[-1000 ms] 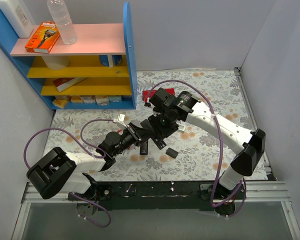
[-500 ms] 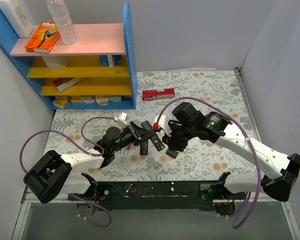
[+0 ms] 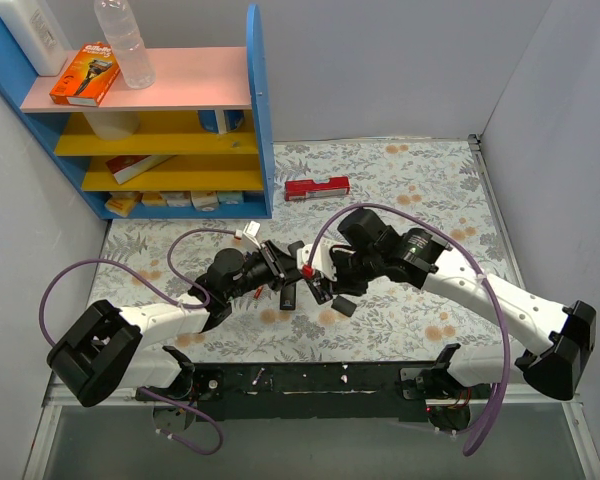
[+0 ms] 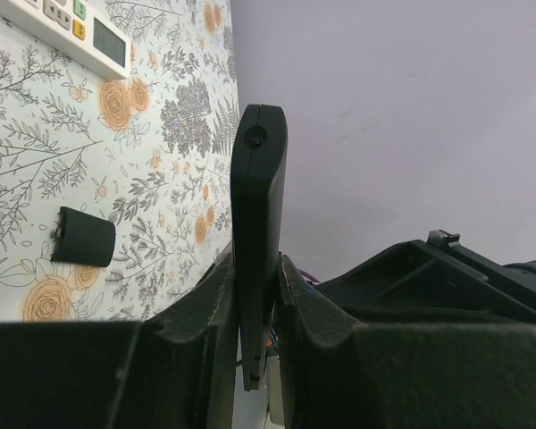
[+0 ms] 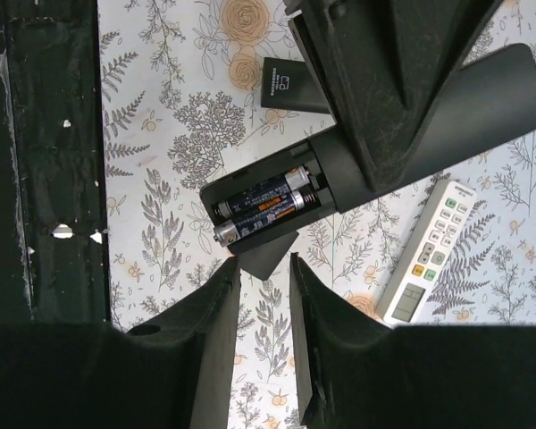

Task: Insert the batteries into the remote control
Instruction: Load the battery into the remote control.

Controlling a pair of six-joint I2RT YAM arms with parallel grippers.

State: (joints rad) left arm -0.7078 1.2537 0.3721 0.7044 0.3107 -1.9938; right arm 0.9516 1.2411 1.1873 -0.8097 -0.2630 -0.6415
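Remote control (image 4: pixel 259 179) held clear of the table (image 5: pixel 161 170), seen edge-on in the left wrist view. It is pinched partway along its length by the left gripper (image 4: pixel 255 264). Both fingers (image 4: pixel 216 308) are pressed flat against its broad faces, with no gap on either side. The free end sticks out well past the fingertips.

Right wrist view looks onto the remote's back. The compartment is uncovered and two batteries (image 5: pixel 261 204) lie in it side by side, lengthwise. Their casings are dark with orange print (true colour is hard to read at this angle).

Right gripper (image 5: pixel 263 268) sits just beside the compartment end of the remote. Its fingers are a little apart and nothing is clamped between them. A dark flat corner shows in the gap at the fingertips. It is not possible to tell what it belongs to, nor whether the pads touch it.

Back cover (image 5: pixel 284 85) lies flat on the floral table, apart from both grippers. White remote (image 5: pixel 426 250) is also on the table, buttons up, on the far side of the held remote.
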